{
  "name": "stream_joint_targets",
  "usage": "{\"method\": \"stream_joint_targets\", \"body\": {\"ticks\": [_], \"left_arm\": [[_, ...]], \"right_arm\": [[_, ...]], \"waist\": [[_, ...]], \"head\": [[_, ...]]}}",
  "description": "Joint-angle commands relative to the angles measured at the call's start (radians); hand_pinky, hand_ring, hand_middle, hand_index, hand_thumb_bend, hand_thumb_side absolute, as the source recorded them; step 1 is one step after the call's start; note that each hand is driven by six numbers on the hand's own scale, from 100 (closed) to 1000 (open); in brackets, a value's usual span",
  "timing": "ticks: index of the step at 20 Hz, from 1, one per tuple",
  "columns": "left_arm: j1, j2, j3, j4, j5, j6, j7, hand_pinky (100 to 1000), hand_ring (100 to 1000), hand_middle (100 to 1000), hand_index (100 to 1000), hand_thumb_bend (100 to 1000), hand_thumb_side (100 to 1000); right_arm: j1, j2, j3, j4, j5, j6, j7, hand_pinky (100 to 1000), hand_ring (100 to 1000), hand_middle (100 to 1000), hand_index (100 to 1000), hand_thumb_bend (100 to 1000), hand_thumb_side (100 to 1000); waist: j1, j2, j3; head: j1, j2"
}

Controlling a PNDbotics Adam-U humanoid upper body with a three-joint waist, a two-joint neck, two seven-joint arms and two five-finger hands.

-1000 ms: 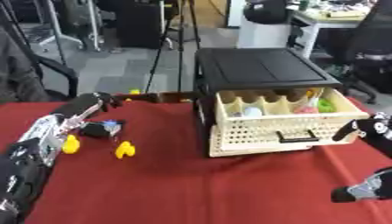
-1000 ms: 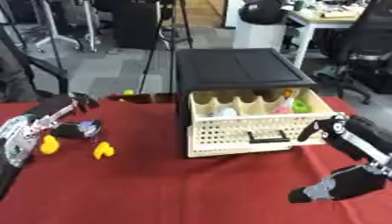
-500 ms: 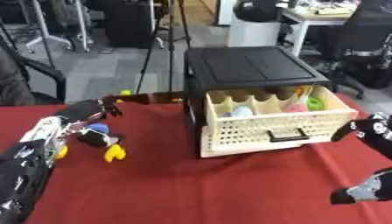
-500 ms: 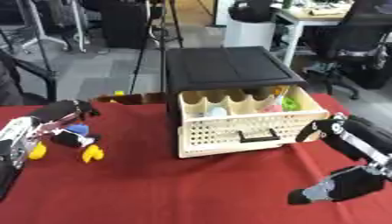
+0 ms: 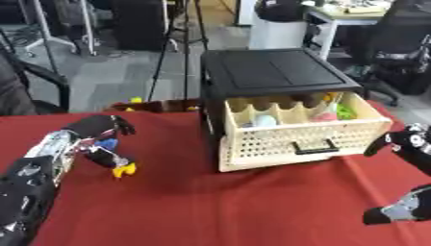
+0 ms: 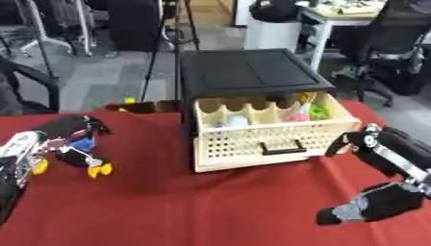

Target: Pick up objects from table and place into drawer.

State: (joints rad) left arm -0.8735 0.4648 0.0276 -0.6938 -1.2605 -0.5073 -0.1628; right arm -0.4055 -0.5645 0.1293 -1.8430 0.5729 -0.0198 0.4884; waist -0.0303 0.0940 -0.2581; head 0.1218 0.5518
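Note:
A cream perforated drawer [image 5: 295,140] stands pulled out of a black cabinet [image 5: 269,69]. It holds a pale round thing [image 5: 263,120], a pink thing [image 5: 324,116] and a green thing [image 5: 345,112]. On the red table [image 5: 219,206] at the left lie a small blue toy [image 5: 106,143] and a yellow toy [image 5: 119,164]. My left hand [image 5: 99,127] is right over the blue toy; whether it holds the toy does not show. My right hand [image 6: 370,207] is held up at the right, in front of the drawer and away from it.
Another small yellow thing [image 6: 40,166] lies left of the toys beside my left forearm. A brown box [image 5: 156,104] sits at the table's far edge, behind the toys. Office chairs and a tripod stand on the floor beyond.
The camera has shifted, so the whole picture moved. My left hand has come slightly closer down onto the blue toy. The right arm keeps its place.

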Motion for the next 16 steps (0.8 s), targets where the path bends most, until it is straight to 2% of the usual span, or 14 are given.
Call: {"method": "stream_joint_targets", "body": {"ticks": [1,8,16], "left_arm": [[-0.018,0.010,0.000,-0.009,-0.008,-0.010,-0.012,470,554,617,802,419,408],[-0.008,0.005,-0.002,-0.008,-0.030,-0.012,-0.021,408,519,593,794,422,367],[0.008,-0.002,-0.007,0.005,-0.047,-0.012,-0.024,384,490,581,793,407,395]], "right_arm": [[-0.016,-0.012,-0.009,-0.018,-0.003,0.000,0.001,128,100,100,682,1000,540],[-0.030,0.000,-0.006,-0.001,0.002,-0.003,0.004,132,100,100,682,1000,540],[-0.033,0.003,-0.007,0.007,0.006,-0.008,0.002,133,100,100,683,1000,542]], "waist": [[0.000,-0.010,-0.002],[0.001,-0.010,-0.002],[-0.001,-0.010,0.002]], "head": [[-0.001,-0.005],[-0.004,-0.003],[-0.008,0.000]]}}
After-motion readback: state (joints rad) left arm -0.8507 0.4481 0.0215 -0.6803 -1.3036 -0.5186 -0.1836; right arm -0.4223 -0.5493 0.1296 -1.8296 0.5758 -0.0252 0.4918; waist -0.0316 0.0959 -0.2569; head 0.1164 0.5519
